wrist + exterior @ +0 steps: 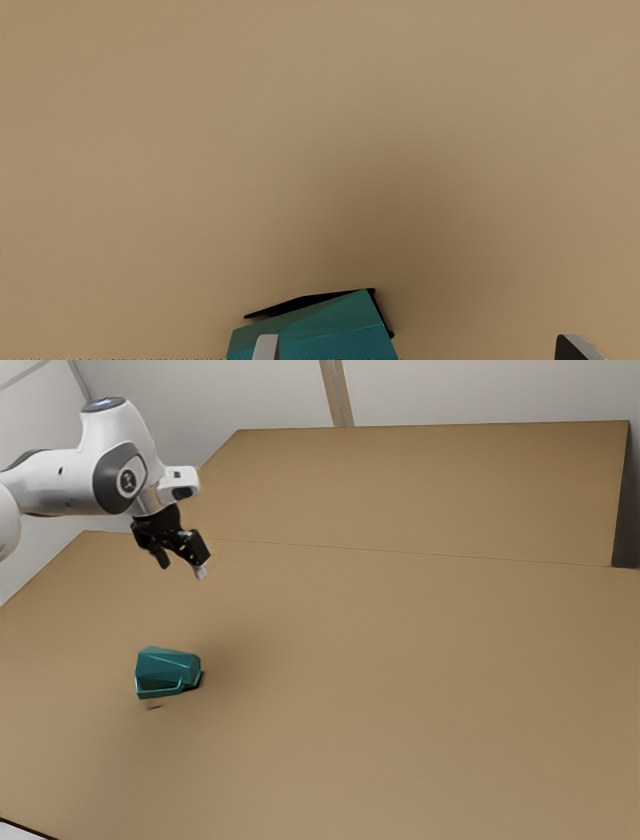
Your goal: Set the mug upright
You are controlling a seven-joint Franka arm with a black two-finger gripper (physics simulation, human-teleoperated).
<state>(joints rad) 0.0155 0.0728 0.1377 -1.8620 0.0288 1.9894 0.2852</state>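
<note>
Exterior view's left: see mug (166,672) on side; prob. light, stiff, maybe slick. Pinch across body w/ gripper (183,568), hanging above, 2 fingers spread.

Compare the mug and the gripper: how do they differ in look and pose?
Colour: the mug is teal, the gripper mostly black.
Pose: the mug lies on its side on the table; the gripper hangs in the air, open.
Shape: the mug is one faceted body, while the gripper ends in two fingers.
Shared: both are toward the exterior view's left.

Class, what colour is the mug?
The mug is teal, seen best in the exterior view.
</note>
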